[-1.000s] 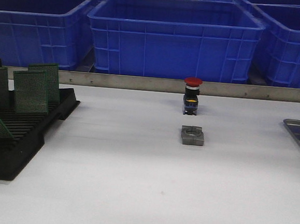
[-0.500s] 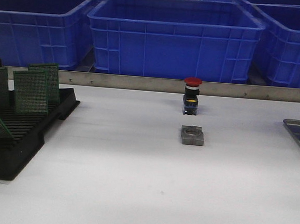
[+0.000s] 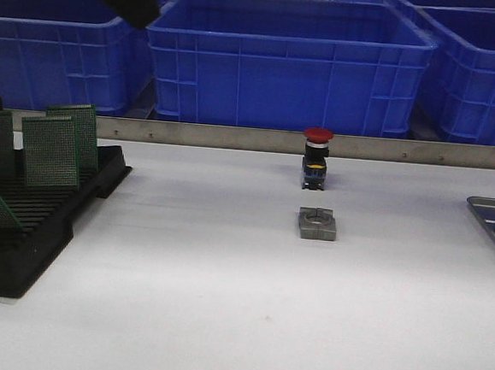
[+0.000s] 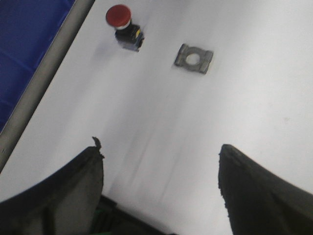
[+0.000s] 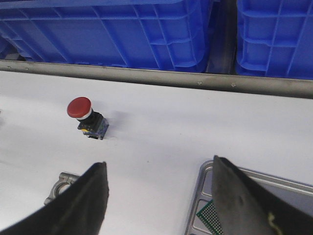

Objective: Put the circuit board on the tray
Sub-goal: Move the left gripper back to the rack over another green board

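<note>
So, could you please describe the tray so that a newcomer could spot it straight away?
Follow the white table to its far right edge, opposite the black rack of upright green boards. The tray lies there, partly cut off by the picture. Unlike the blue crates behind, it is flat, shallow, silver-grey metal.

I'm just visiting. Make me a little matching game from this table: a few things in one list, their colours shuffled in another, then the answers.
Things:
1. push button cap
2. circuit boards
3. crates
4. slotted rack

Colours:
A. blue
B. black
C. red
D. green

Pairs: 1-C, 2-D, 3-A, 4-B
</note>
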Controlling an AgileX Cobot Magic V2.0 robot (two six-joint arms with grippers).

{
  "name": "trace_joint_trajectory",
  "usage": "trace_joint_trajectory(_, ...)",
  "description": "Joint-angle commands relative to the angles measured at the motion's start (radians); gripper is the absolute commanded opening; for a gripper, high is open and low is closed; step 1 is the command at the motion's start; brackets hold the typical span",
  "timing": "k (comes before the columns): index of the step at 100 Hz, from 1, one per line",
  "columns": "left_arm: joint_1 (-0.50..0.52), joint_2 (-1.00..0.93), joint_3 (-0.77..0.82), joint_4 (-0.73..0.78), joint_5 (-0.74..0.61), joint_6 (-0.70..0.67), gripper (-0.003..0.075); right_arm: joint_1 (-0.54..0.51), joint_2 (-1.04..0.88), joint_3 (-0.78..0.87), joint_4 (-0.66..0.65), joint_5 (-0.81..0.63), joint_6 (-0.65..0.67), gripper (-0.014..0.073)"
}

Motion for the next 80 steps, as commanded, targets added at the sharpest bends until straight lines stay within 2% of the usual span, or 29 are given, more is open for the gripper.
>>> trace_joint_trajectory(1, 0.041, -0.045, -0.034, 0.013, -0.015, -0.017, 0.0473, 0.001, -0.052, -0.021, 0.033, 0.025, -0.018, 0.0477)
trace_joint_trajectory(29, 0.136, -0.039, -0.034, 0.151, -0.015, 0.003, 0.0473, 0.001, -0.061, -0.021, 0.041, 0.048, -0.018, 0.0477)
trace_joint_trajectory(43, 0.149, -0.012, -0.034, 0.204, -0.018, 0.018, 0.0473, 0.009, -0.061, -0.021, 0.041, 0.05, -0.018, 0.0477)
trace_joint_trajectory(66, 0.149, 0.067, -0.034, 0.208, -0.039, 0.116, 0.0473, 0.009, -0.061, -0.021, 0.042, 0.052, -0.02, 0.0477)
trace_joint_trajectory(80, 0.149, 0.115, -0.034, 0.284, -0.077, 0.135, 0.0473, 0.009, -0.061, -0.021, 0.042, 0.052, -0.029, 0.0477)
